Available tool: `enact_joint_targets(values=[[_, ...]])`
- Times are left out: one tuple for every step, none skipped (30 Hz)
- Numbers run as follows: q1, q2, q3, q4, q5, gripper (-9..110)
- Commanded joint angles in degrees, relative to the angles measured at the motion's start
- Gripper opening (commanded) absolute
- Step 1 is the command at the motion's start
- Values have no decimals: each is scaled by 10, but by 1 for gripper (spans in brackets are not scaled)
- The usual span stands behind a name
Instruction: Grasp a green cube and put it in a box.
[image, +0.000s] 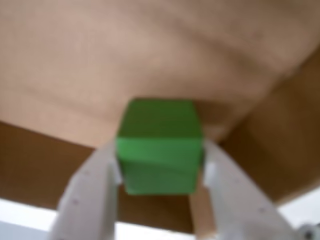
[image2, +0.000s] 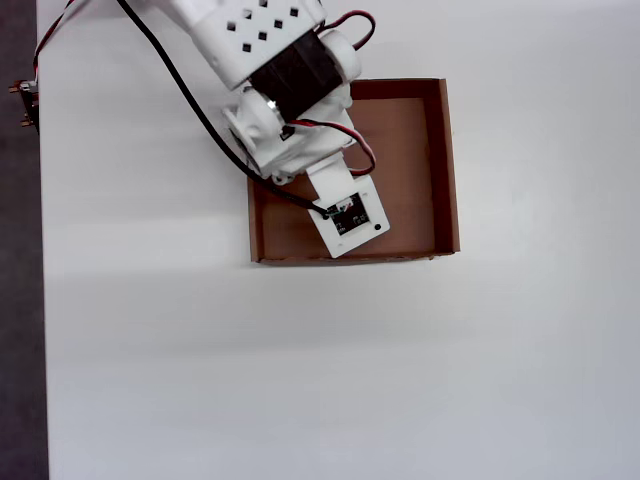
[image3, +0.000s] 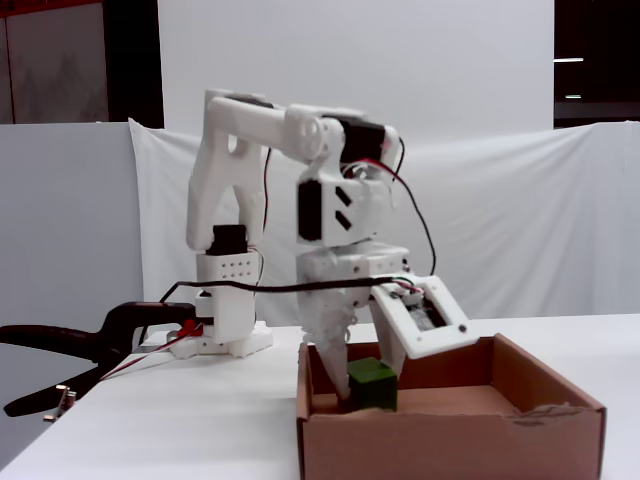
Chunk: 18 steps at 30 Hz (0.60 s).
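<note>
The green cube (image: 160, 145) sits between the two white fingers of my gripper (image: 160, 162), which is shut on it. In the wrist view the brown floor of the box (image: 125, 60) fills the space behind the cube. In the fixed view the cube (image3: 371, 383) hangs low inside the cardboard box (image3: 450, 440), held by the gripper (image3: 368, 388). Its underside is hidden by the front wall, so I cannot tell if it touches the floor. In the overhead view the arm (image2: 290, 90) covers the cube, over the left half of the box (image2: 447, 160).
The box stands on a white table (image2: 350, 370). The arm's base (image3: 225, 310) is behind the box, with a black clamp (image3: 60, 345) at the table's left edge in the fixed view. Black and red cables (image2: 200, 110) run along the arm.
</note>
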Motion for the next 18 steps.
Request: enact_joint_targets(values=[[-4, 4, -21, -5, 4, 15], [-4, 2, -20, -8, 4, 15], [-4, 1, -19, -10, 4, 16], [-4, 0, -19, -11, 4, 17], [-4, 0, -18, -13, 4, 17], [-4, 0, -17, -14, 4, 18], [-4, 2, -16, -14, 4, 19], [-3, 6, -14, -13, 4, 20], [0, 12, -11, -13, 4, 21], [4, 21, -7, -12, 4, 21], [9, 33, -4, -11, 4, 21], [15, 47, -4, -8, 4, 21], [22, 63, -4, -3, 4, 21], [30, 82, -4, 4, 4, 21], [39, 102, -3, 11, 4, 21], [48, 125, -2, 20, 4, 21], [60, 149, -1, 33, 4, 21], [73, 172, 1, 47, 4, 21]])
